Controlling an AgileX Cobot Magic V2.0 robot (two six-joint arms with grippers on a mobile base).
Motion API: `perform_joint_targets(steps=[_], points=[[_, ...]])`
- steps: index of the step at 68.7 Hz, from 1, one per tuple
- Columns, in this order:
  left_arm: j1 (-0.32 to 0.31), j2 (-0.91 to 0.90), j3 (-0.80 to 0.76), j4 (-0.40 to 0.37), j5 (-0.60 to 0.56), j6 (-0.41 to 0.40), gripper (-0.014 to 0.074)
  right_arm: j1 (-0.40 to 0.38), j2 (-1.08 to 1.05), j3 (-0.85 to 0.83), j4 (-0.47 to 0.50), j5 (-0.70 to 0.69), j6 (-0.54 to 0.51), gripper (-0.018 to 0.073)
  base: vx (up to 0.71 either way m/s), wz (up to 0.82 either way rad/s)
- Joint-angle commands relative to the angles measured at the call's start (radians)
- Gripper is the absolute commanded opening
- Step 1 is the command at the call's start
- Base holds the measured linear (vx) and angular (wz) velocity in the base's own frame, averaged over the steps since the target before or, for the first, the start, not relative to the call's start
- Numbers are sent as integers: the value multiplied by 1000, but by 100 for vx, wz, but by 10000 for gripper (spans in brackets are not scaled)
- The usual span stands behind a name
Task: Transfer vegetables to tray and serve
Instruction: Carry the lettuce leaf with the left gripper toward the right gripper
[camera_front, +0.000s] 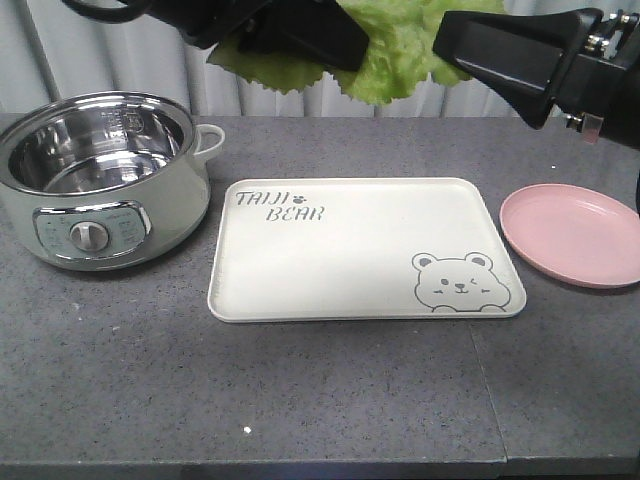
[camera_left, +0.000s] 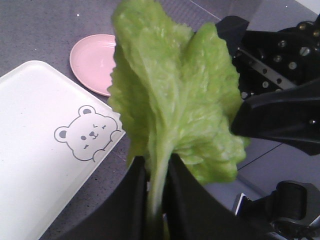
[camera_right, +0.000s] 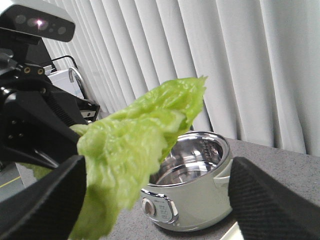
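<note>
High above the table hang the vegetables (camera_front: 395, 45), a bunch of bright green crinkled lettuce leaves. My left gripper (camera_left: 157, 170) is shut on their pale stem, and the leaves (camera_left: 175, 90) fan out upward in its view. My right gripper (camera_right: 157, 200) stands wide open right beside them. The lettuce (camera_right: 132, 150) hangs just inside its left finger (camera_right: 47, 200); whether they touch I cannot tell. The cream tray (camera_front: 350, 260) with the bear drawing lies flat below, with nothing on it.
A steel-lined electric pot (camera_front: 100, 175) stands left of the tray, with nothing in the part of its inside that shows. A round pink plate (camera_front: 575, 235) lies to the tray's right. White curtains hang behind the grey table (camera_front: 300, 400).
</note>
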Motion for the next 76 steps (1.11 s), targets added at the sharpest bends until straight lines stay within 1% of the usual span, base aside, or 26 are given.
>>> perform_joint_targets(steps=[1, 11, 16, 20, 26, 28, 33, 48, 55, 64, 76], points=[[-28, -40, -17, -40, -25, 4, -7, -3, -13, -32, 130, 22, -2, 559, 0, 0], [-50, -37, -17, -25, -25, 5, -7, -3, -13, -32, 130, 30, 1, 540, 0, 0], [-56, -30, -17, -24, -23, 4, -7, -3, -13, -32, 130, 33, 1, 470, 0, 0], [-64, -19, -17, -23, -23, 3, -7, -3, -13, -32, 130, 36, 1, 386, 0, 0], [-76, -9, -17, -26, -23, 3, -7, -3, -13, -32, 130, 46, -2, 199, 0, 0], [-80, -6, -17, -22, -23, 3, -7, -3, -13, -32, 130, 46, -5, 121, 0, 0], [-85, 2, -17, -24, -23, 3, -7, -3, -13, -32, 130, 47, -9, -18, 0, 0], [-85, 5, -17, -21, -23, 4, -1, -3, -14, -32, 130, 47, -18, -10, 0, 0], [-85, 4, -21, -21, -23, 5, 20, -3, -14, -32, 129, 47, -25, -10, 0, 0], [-85, -2, -21, -24, -25, 4, 90, -3, -14, -32, 129, 47, -52, -10, 0, 0], [-85, -15, -21, -24, -24, 1, 248, -3, -14, -32, 129, 47, -52, -10, 0, 0]])
